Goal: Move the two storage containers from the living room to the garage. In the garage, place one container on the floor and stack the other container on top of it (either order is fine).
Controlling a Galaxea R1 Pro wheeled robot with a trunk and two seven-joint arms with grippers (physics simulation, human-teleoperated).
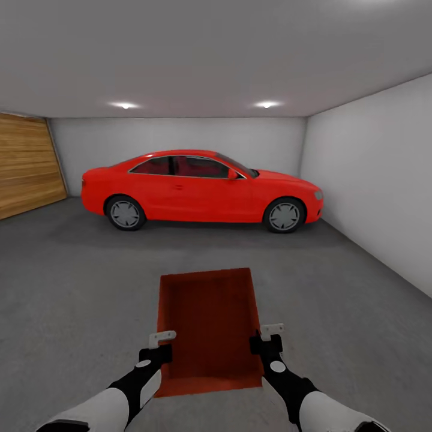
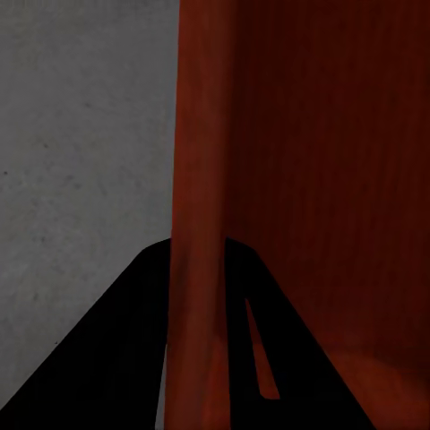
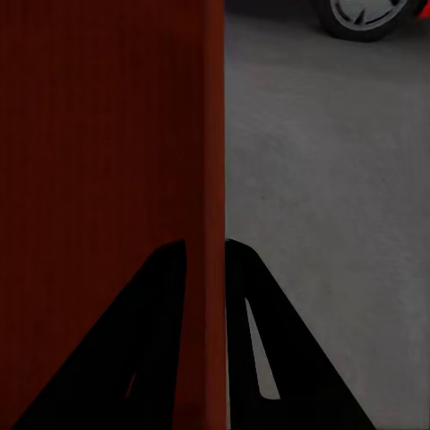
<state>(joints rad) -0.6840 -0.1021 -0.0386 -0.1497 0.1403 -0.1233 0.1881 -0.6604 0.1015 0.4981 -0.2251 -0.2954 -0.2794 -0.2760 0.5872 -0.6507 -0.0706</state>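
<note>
A glossy red coupe car (image 1: 201, 189) stood across the grey concrete garage floor (image 1: 72, 288). Nearer, an orange-red ribbed plastic open-top bin (image 1: 207, 324) hung between both arms, the left pincer (image 1: 159, 348) and right pincer (image 1: 268, 341) each pinching a side wall.

The storage container (image 1: 207, 324) hides the concrete floor (image 1: 72, 288) beneath it, so from the head view it is not clear whether its base rests there or hangs just above. Its near wall faces away from the camera and its outer side walls cannot be seen. The left gripper (image 1: 161, 348) and right gripper (image 1: 267, 339) each show one light mounted part above a side rim; the inner fingers are lost against the red wall. In both wrist views the bin wall runs off the picture's edges. The wheel of the red car (image 3: 367, 18) is cut off by the right wrist picture's edge. The wooden garage door (image 1: 27, 165) is cut by the head picture's edge.
</note>
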